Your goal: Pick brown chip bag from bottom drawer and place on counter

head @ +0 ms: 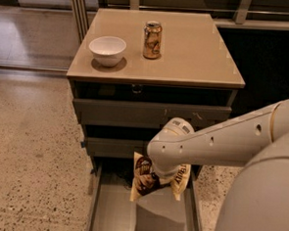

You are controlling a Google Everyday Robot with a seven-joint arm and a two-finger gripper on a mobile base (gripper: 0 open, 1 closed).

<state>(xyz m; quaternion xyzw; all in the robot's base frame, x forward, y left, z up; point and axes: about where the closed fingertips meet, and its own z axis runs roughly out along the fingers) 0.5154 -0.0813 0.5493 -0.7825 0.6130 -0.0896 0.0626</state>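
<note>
At lower centre, over the open bottom drawer [114, 209], we saw the gripper [153, 179] clamped on the brown chip bag [141, 169]; the glossy counter [197, 52] held a bowl [107, 50] and can [152, 39], beside speckled floor [29, 154].

The white arm [221, 139] reaches in from the right, its wrist [169, 148] bent downward; the gripper [153, 178] hangs below it, clamped on the brown chip bag [140, 167].

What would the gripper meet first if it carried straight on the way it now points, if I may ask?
Probably the floor of the bottom drawer: the gripper points down, holding the brown chip bag just above it, though depth is unclear.
</note>
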